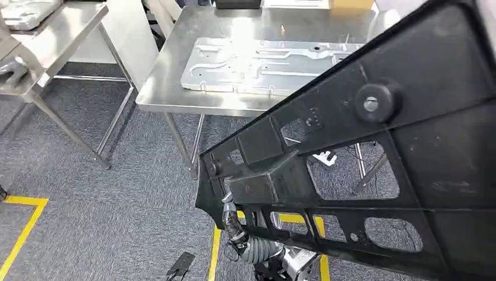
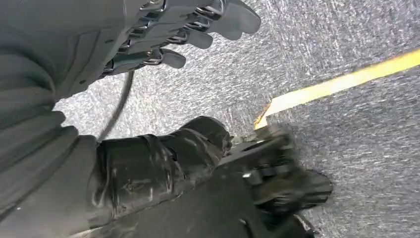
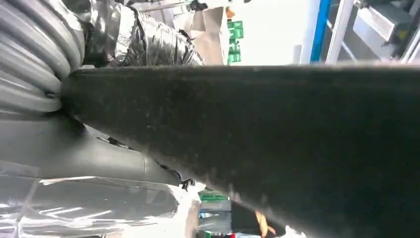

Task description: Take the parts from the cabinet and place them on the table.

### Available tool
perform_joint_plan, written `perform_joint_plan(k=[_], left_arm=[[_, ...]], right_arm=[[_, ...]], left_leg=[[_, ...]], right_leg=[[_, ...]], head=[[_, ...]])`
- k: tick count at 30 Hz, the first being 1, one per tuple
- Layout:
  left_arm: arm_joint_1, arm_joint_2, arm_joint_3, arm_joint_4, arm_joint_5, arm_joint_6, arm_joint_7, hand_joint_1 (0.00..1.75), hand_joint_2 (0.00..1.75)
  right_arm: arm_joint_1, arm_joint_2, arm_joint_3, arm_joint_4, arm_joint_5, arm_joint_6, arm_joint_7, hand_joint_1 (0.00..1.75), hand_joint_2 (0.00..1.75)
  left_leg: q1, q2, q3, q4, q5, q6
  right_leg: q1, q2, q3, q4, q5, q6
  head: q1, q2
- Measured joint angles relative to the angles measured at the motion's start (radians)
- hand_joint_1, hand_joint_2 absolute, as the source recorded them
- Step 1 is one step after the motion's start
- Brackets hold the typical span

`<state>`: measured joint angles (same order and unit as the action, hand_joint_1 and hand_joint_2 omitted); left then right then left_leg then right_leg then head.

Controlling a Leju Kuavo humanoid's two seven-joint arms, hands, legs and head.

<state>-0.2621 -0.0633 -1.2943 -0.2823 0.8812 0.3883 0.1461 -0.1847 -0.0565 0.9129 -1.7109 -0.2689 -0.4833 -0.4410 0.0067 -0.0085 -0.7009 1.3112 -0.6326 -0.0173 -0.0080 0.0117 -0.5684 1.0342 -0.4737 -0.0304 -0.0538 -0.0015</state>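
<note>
While carrying the black part (image 1: 374, 152) tilted toward the tabletop (image 1: 234, 35): right hand (image 3: 44, 74) clamped on its edge, left hand (image 2: 178, 29) released, hanging free.

panel (image 1: 409, 134): matte black
desk (image 1: 175, 88): brushed silver steel
plate (image 1: 263, 64): pale silver
floor (image 1: 88, 205): speckled grey carpet
floor tape (image 1: 23, 231): yellow

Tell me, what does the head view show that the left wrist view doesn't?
Head view alone: a steel table bearing a flat silver metal part, and a big black plastic panel held up close to the camera. Left wrist view alone: the left hand, fingers spread with nothing in them, hanging over the floor. Both share the grey carpet and yellow floor tape.
</note>
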Motion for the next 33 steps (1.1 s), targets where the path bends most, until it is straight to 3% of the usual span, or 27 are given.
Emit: perform_joint_plan(k=[1, 2, 3, 4, 5, 6, 9, 10, 11, 12, 14, 15, 16, 17, 18, 19, 20, 21, 22, 24, 26, 27, 29, 30, 31, 32, 33], left_arm=[[0.001, 0.0, 0.0, 0.0, 0.0, 0.0, 0.0, 0.0, 1.75], [0.0, 0.0, 0.0, 0.0, 0.0, 0.0, 0.0, 0.0, 1.75], [0.0, 0.0, 0.0, 0.0, 0.0, 0.0, 0.0, 0.0, 1.75], [0.0, 0.002, 0.0, 0.0, 0.0, 0.0, 0.0, 0.0, 1.75], [0.002, 0.004, 0.0, 0.0, 0.0, 0.0, 0.0, 0.0, 1.75], [0.0, 0.004, -0.001, 0.0, -0.002, -0.002, 0.0, 0.0, 1.75], [0.001, 0.005, -0.001, 0.0, -0.004, -0.005, -0.002, 0.0, 1.75], [0.001, 0.004, -0.001, 0.0, -0.005, -0.006, -0.002, 0.0, 1.75], [-0.001, 0.003, -0.001, 0.0, -0.007, -0.007, -0.003, 0.0, 1.75], [-0.002, 0.003, -0.001, 0.0, -0.008, -0.008, -0.003, 0.0, 1.75], [0.0, 0.003, -0.001, 0.0, -0.008, -0.008, -0.003, 0.0, 1.75], [0.001, 0.004, -0.001, 0.0, -0.008, -0.008, -0.003, 0.0, 1.75], [0.003, 0.003, -0.001, 0.0, -0.008, -0.008, -0.003, 0.0, 1.75], [0.003, 0.003, -0.001, 0.0, -0.008, -0.008, -0.003, 0.0, 1.75], [0.003, 0.003, -0.001, 0.0, -0.008, -0.008, -0.003, 0.0, 1.75], [0.003, 0.003, -0.001, 0.0, -0.008, -0.008, -0.003, 0.0, 1.75], [0.005, 0.003, -0.001, 0.0, -0.008, -0.008, -0.003, 0.0, 1.75], [0.004, 0.003, -0.002, 0.0, -0.008, -0.009, -0.003, 0.0, 1.75], [0.003, 0.003, -0.002, 0.0, -0.007, -0.009, -0.002, 0.0, 1.75], [-0.001, 0.003, -0.002, 0.0, -0.01, -0.01, -0.003, 0.0, 1.75], [-0.008, 0.003, -0.006, 0.0, -0.011, -0.013, -0.002, 0.0, 1.75], [-0.011, 0.003, -0.009, 0.0, -0.014, -0.015, -0.002, 0.0, 1.75], [-0.007, 0.003, -0.01, 0.0, -0.018, -0.019, 0.0, 0.0, 1.75], [-0.004, 0.003, -0.011, 0.0, -0.02, -0.019, 0.001, 0.0, 1.75], [-0.003, 0.003, -0.011, 0.0, -0.021, -0.019, 0.001, 0.0, 1.75], [-0.003, 0.003, -0.011, 0.0, -0.022, -0.019, 0.001, 0.0, 1.75], [-0.003, 0.003, -0.011, 0.0, -0.023, -0.019, 0.001, 0.0, 1.75]], right_arm=[[0.0, 0.0, 0.0, 0.001, 0.0, 0.0, 0.0, 1.75, 1.75], [0.0, 0.0, 0.0, 0.002, 0.0, 0.0, 0.0, 1.75, 1.75], [0.0, 0.0, 0.0, 0.002, 0.0, 0.0, 0.0, 1.75, 1.75], [0.0, 0.0, 0.0, 0.002, 0.0, 0.0, 0.0, 1.75, 1.75], [-0.001, 0.0, 0.0, 0.004, 0.0, 0.001, 0.0, 1.75, 1.75], [-0.002, 0.0, 0.0, 0.004, 0.0, 0.001, 0.0, 1.75, 1.75], [-0.004, 0.001, 0.0, 0.005, 0.0, 0.006, 0.0, 1.75, 1.75], [-0.004, 0.001, 0.0, 0.006, 0.0, 0.008, 0.001, 1.75, 1.75], [-0.005, 0.001, 0.0, 0.006, 0.0, 0.01, 0.0, 1.75, 1.75], [-0.006, 0.001, 0.0, 0.006, 0.0, 0.01, 0.0, 1.75, 1.75], [-0.004, 0.001, 0.0, 0.006, 0.0, 0.01, 0.0, 1.75, 1.75], [-0.004, 0.001, 0.0, 0.007, 0.0, 0.01, 0.0, 1.75, 1.75], [-0.004, 0.001, 0.0, 0.007, 0.0, 0.01, 0.0, 1.75, 1.75], [-0.004, 0.001, 0.0, 0.008, 0.0, 0.01, 0.0, 1.75, 1.75], [-0.004, 0.001, 0.0, 0.008, 0.0, 0.01, 0.0, 1.75, 1.75], [-0.004, 0.001, 0.0, 0.009, 0.0, 0.01, 0.0, 1.75, 1.75], [-0.004, 0.0, 0.0, 0.012, 0.0, 0.01, 0.0, 1.75, 1.75], [-0.006, 0.0, 0.0, 0.013, -0.001, 0.01, 0.001, 1.75, 1.75], [-0.002, 0.001, 0.0, 0.013, -0.002, 0.012, 0.001, 1.75, 1.75], [-0.005, 0.001, 0.0, 0.014, -0.003, 0.013, 0.001, 1.75, 1.75], [-0.008, 0.008, 0.0, 0.014, -0.003, 0.016, 0.0, 1.75, 1.75], [-0.009, 0.009, 0.0, 0.014, -0.003, 0.016, 0.0, 1.75, 1.75], [-0.009, 0.009, 0.0, 0.016, -0.003, 0.017, 0.0, 1.75, 1.75], [-0.008, 0.009, 0.0, 0.019, -0.003, 0.017, -0.001, 1.75, 1.75], [-0.008, 0.009, 0.0, 0.021, -0.003, 0.017, -0.005, 1.75, 1.75], [-0.008, 0.009, 0.0, 0.022, -0.003, 0.017, -0.011, 1.75, 1.75], [-0.008, 0.009, 0.0, 0.022, -0.002, 0.016, -0.017, 1.75, 1.75]], left_leg=[[0.0, 0.0, -0.003, -0.036, 0.022, 0.001], [0.0, 0.001, 0.009, -0.098, 0.065, 0.006], [-0.001, 0.001, 0.029, -0.176, 0.126, 0.013], [-0.006, 0.004, 0.049, -0.26, 0.207, 0.023], [-0.013, 0.005, 0.043, -0.27, 0.227, 0.027], [-0.017, 0.003, 0.048, -0.291, 0.207, 0.029], [-0.011, -0.003, 0.082, -0.314, 0.218, 0.054], [-0.007, -0.001, 0.1, -0.326, 0.217, 0.057], [-0.007, -0.002, 0.114, -0.329, 0.212, 0.063], [-0.007, -0.001, 0.122, -0.33, 0.205, 0.068], [-0.007, -0.001, 0.139, -0.33, 0.186, 0.067], [-0.006, -0.002, 0.15, -0.33, 0.176, 0.066], [-0.005, -0.003, 0.164, -0.33, 0.164, 0.064], [-0.004, -0.004, 0.18, -0.329, 0.153, 0.062], [-0.003, -0.006, 0.196, -0.329, 0.141, 0.059], [-0.003, -0.005, 0.212, -0.328, 0.126, 0.053], [-0.005, -0.004, 0.21, -0.325, 0.111, 0.046], [-0.007, -0.009, 0.22, -0.316, 0.1, 0.039], [-0.006, -0.007, 0.217, -0.322, 0.089, 0.029], [-0.002, -0.006, 0.234, -0.314, 0.097, 0.02], [0.004, 0.0, 0.187, -0.223, 0.111, 0.012], [0.004, 0.001, 0.138, -0.147, 0.106, 0.007], [0.005, 0.002, 0.041, -0.028, 0.046, -0.002], [0.005, 0.002, 0.007, -0.004, 0.011, -0.003], [0.005, 0.002, -0.014, -0.011, -0.005, -0.002], [0.005, 0.002, -0.017, -0.049, 0.005, -0.001], [0.004, 0.002, -0.008, -0.113, 0.046, 0.003]], right_leg=[[0.0, 0.001, 0.013, 0.0, -0.01, 0.001], [0.0, 0.001, 0.028, 0.0, -0.02, 0.003], [0.001, 0.001, 0.042, 0.0, -0.03, 0.005], [0.001, -0.001, 0.044, -0.002, -0.041, 0.007], [0.002, 0.0, 0.063, -0.001, -0.048, 0.012], [0.001, 0.001, 0.061, -0.008, -0.052, 0.019], [0.005, 0.0, 0.077, -0.002, -0.033, 0.037], [0.002, -0.002, 0.064, 0.025, -0.034, 0.04], [0.001, -0.002, 0.041, 0.076, -0.032, 0.042], [-0.001, -0.002, -0.004, 0.143, -0.045, 0.048], [-0.005, -0.002, -0.093, 0.252, -0.12, 0.057], [-0.007, -0.003, -0.123, 0.272, -0.154, 0.062], [-0.011, -0.003, -0.137, 0.255, -0.162, 0.065], [-0.014, -0.004, -0.134, 0.211, -0.142, 0.066], [-0.016, -0.004, -0.122, 0.149, -0.097, 0.067], [-0.02, -0.006, -0.105, 0.064, -0.01, 0.066], [-0.022, -0.009, -0.106, 0.001, 0.101, 0.064], [-0.013, -0.012, -0.109, 0.003, 0.081, 0.053], [-0.008, -0.007, -0.098, 0.005, 0.085, 0.042], [-0.006, -0.005, -0.086, 0.001, 0.074, 0.025], [-0.011, -0.005, -0.06, -0.006, 0.062, 0.008], [-0.01, -0.007, -0.05, -0.008, 0.052, 0.003], [-0.008, -0.007, -0.027, -0.008, 0.031, -0.001], [-0.008, -0.005, -0.014, -0.008, 0.02, -0.001], [-0.008, -0.002, 0.003, -0.008, 0.008, 0.0], [-0.008, -0.001, 0.022, -0.008, -0.006, 0.002], [-0.008, 0.0, 0.042, -0.008, -0.02, 0.004]], head=[[-0.001, 0.0], [-0.001, 0.0], [0.0, 0.0], [-0.001, 0.0], [0.003, 0.0], [0.001, 0.0], [0.002, 0.0], [0.002, 0.0], [0.007, 0.0], [0.008, 0.0], [0.008, 0.0], [0.007, 0.0], [0.008, 0.0], [0.007, 0.0], [0.008, 0.0], [0.008, 0.0], [0.011, 0.0], [0.009, 0.0], [0.007, 0.0], [0.009, 0.0], [0.008, 0.0], [0.005, 0.0], [0.006, 0.0], [0.006, 0.0], [0.006, 0.0], [0.006, 0.0], [0.006, 0.0]])
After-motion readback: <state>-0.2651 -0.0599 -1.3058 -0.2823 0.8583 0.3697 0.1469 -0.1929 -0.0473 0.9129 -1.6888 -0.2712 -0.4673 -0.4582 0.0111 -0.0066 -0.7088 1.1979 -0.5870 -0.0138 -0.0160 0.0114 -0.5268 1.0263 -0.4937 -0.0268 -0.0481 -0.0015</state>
